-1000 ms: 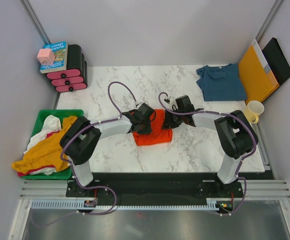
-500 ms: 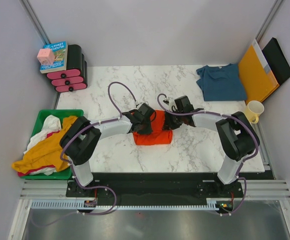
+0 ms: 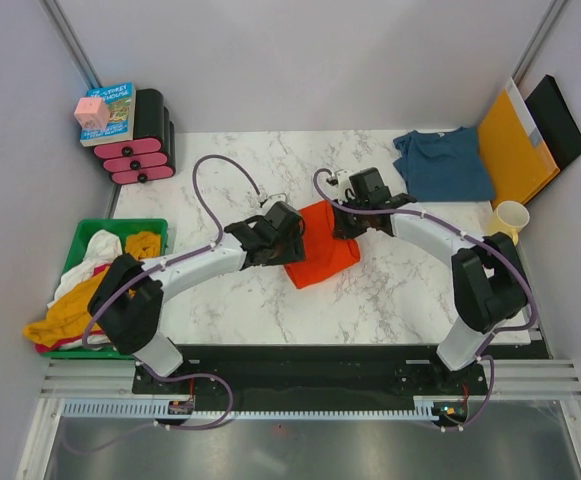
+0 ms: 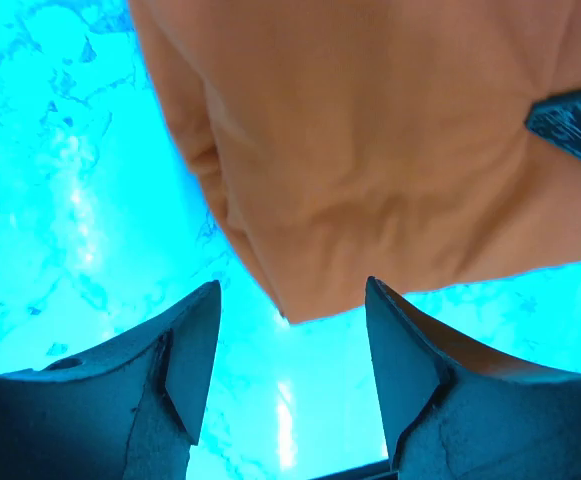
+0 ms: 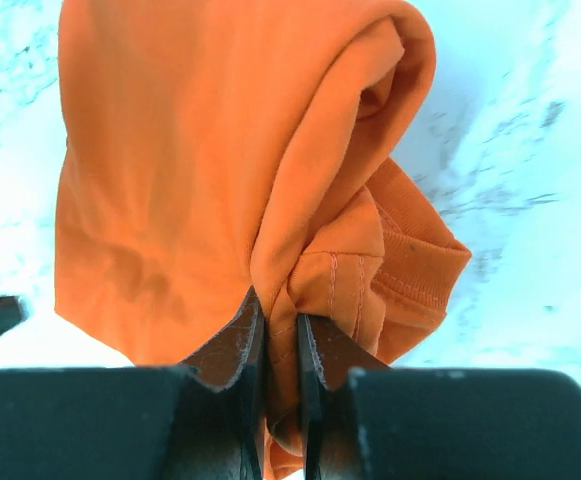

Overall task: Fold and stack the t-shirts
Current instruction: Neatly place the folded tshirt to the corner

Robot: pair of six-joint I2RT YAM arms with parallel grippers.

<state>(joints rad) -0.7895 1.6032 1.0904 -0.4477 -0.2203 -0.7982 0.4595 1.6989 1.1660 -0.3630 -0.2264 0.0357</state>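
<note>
The orange-red t-shirt (image 3: 322,250) lies folded and a little askew at mid-table. My right gripper (image 3: 346,222) is shut on a bunched fold at its far right edge; in the right wrist view the orange-red t-shirt (image 5: 220,170) hangs from my right gripper (image 5: 278,322), hem stitching beside the pads. My left gripper (image 3: 288,234) stands open at the shirt's left edge. In the left wrist view a corner of the orange-red t-shirt (image 4: 370,150) points between the fingers of my left gripper (image 4: 292,290), untouched. The teal-blue t-shirt (image 3: 445,165) lies folded at the back right.
An orange-yellow envelope (image 3: 513,150) and a black folder (image 3: 560,120) lean at the back right, with a cream mug (image 3: 510,221) near the right edge. A green bin (image 3: 120,226) with yellow and white garments is at the left. Pink drawers (image 3: 140,150) carry a book (image 3: 113,110) at the back left.
My left gripper has opened and let go of the orange-red t-shirt. My right gripper has drawn the shirt toward the back right, turning it slightly.
</note>
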